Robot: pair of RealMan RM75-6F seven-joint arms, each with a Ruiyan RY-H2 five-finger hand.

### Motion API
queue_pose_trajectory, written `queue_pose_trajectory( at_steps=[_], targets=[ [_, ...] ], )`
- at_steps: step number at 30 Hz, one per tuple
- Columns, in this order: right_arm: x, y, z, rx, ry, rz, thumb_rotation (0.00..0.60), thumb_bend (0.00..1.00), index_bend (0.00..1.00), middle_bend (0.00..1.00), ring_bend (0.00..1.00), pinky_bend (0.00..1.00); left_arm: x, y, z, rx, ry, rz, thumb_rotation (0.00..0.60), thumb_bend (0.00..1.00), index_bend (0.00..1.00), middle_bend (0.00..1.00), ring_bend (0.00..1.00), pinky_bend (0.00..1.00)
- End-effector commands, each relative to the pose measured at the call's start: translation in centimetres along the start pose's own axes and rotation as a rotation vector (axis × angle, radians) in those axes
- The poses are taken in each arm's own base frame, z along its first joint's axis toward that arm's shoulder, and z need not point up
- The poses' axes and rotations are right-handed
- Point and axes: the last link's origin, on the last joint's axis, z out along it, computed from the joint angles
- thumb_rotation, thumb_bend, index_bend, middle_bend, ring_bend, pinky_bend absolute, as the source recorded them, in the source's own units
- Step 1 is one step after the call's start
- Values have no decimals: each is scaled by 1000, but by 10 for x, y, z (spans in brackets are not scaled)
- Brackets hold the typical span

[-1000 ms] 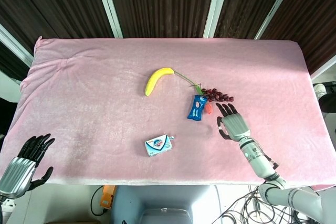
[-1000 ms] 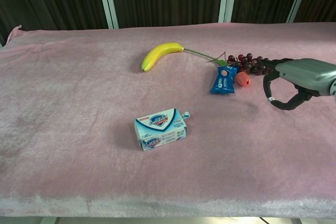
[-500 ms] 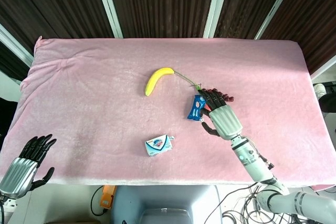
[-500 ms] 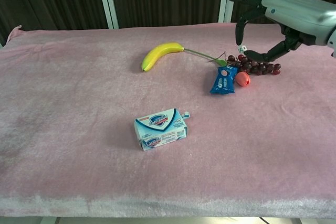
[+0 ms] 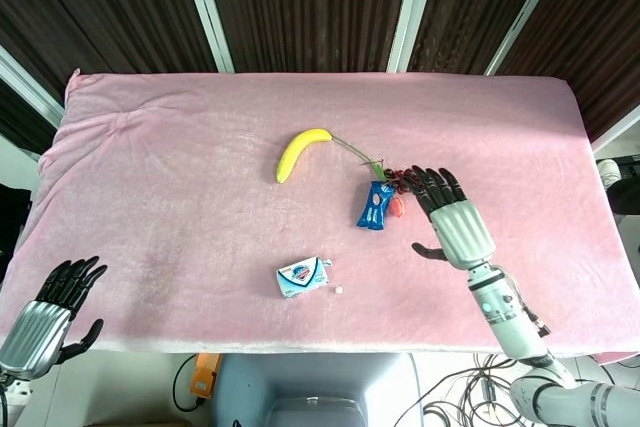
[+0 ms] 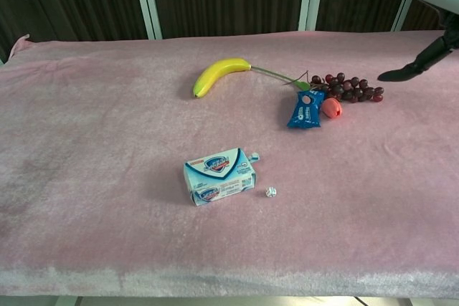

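Grapes (image 6: 348,88) right of packet (image 6: 305,109), banana (image 6: 218,75) left

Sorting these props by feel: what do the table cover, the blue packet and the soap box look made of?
Table cover: soft pink plush, like velvet or fleece; matte, with brushed streaks in the nap.
Blue packet: probably plastic film or foil; glossy, crinkled, with sealed ends.
Soap box: likely printed cardboard; crisp edges, smooth slightly shiny print, an end flap sticking out.

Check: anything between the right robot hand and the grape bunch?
Nothing visible. The right robot hand hovers open above the table, its fingers over the right end of the grape bunch. The blue packet and the small red thing lie beside the grapes, to their left.
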Motion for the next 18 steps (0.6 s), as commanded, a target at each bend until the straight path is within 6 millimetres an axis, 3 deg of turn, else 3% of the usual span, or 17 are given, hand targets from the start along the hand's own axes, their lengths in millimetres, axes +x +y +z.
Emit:
queue_pose_trajectory(
  at_steps=[1, 5, 12, 14, 18],
  targets=[
    [-3, 18, -19, -47, -6, -38, 600, 222, 34, 0, 0, 0, 0, 0, 0, 2, 0, -1, 600, 417, 0, 0, 0, 12],
    [-10, 44, -55, -130, -31, -77, 600, 223, 30, 0, 0, 0, 1, -1, 1, 5, 2, -3, 600, 418, 0, 0, 0, 12],
    [-22, 74, -119, -239, -41, -60, 600, 222, 14, 0, 0, 0, 1, -1, 1, 9, 8, -1, 600, 417, 0, 0, 0, 12],
    [-25, 80, -129, -261, -67, -57, 600, 222, 13, 0, 0, 0, 1, -1, 1, 8, 10, -4, 600, 417, 0, 0, 0, 12],
    [-20, 77, -130, -245, -36, -60, 600, 223, 13, 0, 0, 0, 0, 0, 1, 3, 7, 2, 600, 418, 0, 0, 0, 12]
  ],
)
